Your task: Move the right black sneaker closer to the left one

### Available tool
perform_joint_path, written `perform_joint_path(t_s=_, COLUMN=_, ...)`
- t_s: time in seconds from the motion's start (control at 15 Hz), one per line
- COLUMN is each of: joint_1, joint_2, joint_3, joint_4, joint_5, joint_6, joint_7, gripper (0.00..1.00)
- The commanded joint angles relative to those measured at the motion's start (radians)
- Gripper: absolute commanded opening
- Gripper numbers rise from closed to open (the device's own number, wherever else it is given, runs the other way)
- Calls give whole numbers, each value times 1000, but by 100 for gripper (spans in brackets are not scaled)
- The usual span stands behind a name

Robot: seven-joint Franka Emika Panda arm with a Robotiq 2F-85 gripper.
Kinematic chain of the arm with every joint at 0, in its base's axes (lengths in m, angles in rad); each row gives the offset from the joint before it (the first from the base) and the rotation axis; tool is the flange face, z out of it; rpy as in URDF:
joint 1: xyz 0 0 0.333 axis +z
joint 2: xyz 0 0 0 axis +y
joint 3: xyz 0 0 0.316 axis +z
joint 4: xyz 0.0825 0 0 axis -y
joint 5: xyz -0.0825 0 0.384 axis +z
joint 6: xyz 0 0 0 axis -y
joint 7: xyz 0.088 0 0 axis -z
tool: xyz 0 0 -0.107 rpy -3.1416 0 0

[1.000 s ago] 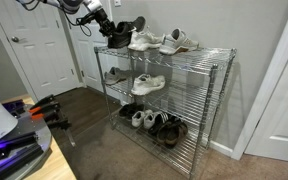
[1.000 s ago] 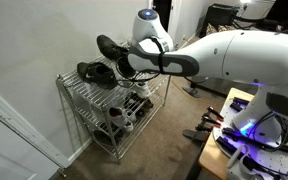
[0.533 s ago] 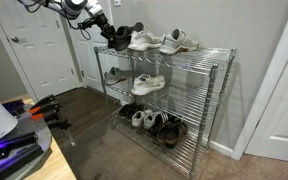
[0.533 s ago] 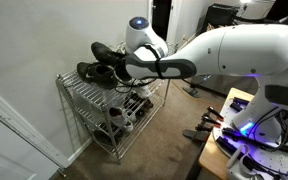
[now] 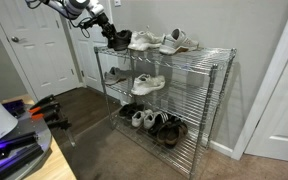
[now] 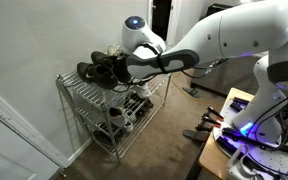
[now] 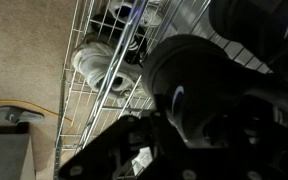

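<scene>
The wire shoe rack [image 5: 220, 62] carries two black sneakers at one end of its top shelf. My gripper [image 5: 107, 30] is opening around the right black sneaker [image 6: 113, 65], letting it go on the shelf, right beside the left one [image 6: 87, 71]. In an exterior view the pair shows as one dark mass [image 5: 117, 41] and I cannot tell whether the two touch. In the wrist view the right black sneaker [image 7: 209, 95] fills most of the picture, and my fingers show along the bottom.
White sneakers [image 5: 144, 42] and a grey-and-white sneaker [image 5: 180, 40] share the top shelf. More shoes sit on the middle shelf [image 5: 149, 84] and bottom shelf [image 5: 156, 122]. A white door [image 5: 44, 55] stands beside the rack. My arm [image 6: 214, 45] reaches over it.
The right black sneaker has come down from a raised, tilted position and moved along the shelf toward the other black sneaker. The gripper has begun to open.
</scene>
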Motion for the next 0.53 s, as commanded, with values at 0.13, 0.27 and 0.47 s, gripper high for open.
perform_joint_path(t_s=0.13, joint_1=-110, joint_2=-174, joint_3=139, joint_4=-20, joint_5=-193, joint_6=79, joint_7=96, gripper=77)
perform_joint_path(t_s=0.27, joint_1=-124, joint_2=-232, joint_3=175, joint_4=-52, joint_5=-249, joint_6=123, joint_7=107, gripper=90)
perform_joint_path(t_s=0.47, joint_1=-103, joint_2=-308, joint_3=172, joint_4=-94, joint_5=-372, joint_6=149, joint_7=144, gripper=100)
